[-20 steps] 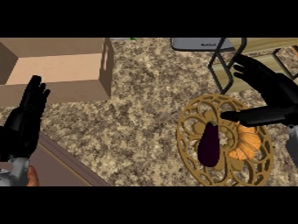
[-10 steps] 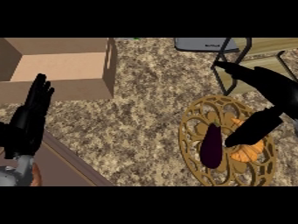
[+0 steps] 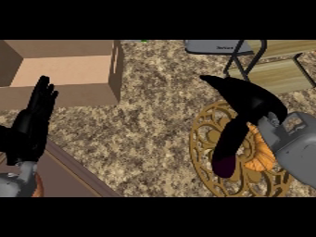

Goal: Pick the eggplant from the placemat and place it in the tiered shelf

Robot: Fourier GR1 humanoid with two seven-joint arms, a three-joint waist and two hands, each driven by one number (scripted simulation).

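— Spotted the eggplant (image 3: pixel 229 148) yet?
— Lay lengthwise on the gold placemat (image 3: pixel 201 134), just beside an orange item (image 3: pixel 262 159) toward the view's right.
— And the right robot hand (image 3: pixel 252 97)?
— Hung directly over the eggplant's upper end, covering it. Couldn't tell whether clamped on it or spread apart.
— Left robot hand (image 3: pixel 30 125)?
— Rested near the left edge, spread open and straight, holding nothing, well apart from the placemat.
— Tiered shelf (image 3: pixel 276 69)?
— Stood at the worktop's (image 3: pixel 153 115) top right, beyond the placemat. Saw an open cardboard box (image 3: pixel 58 69) at top left.
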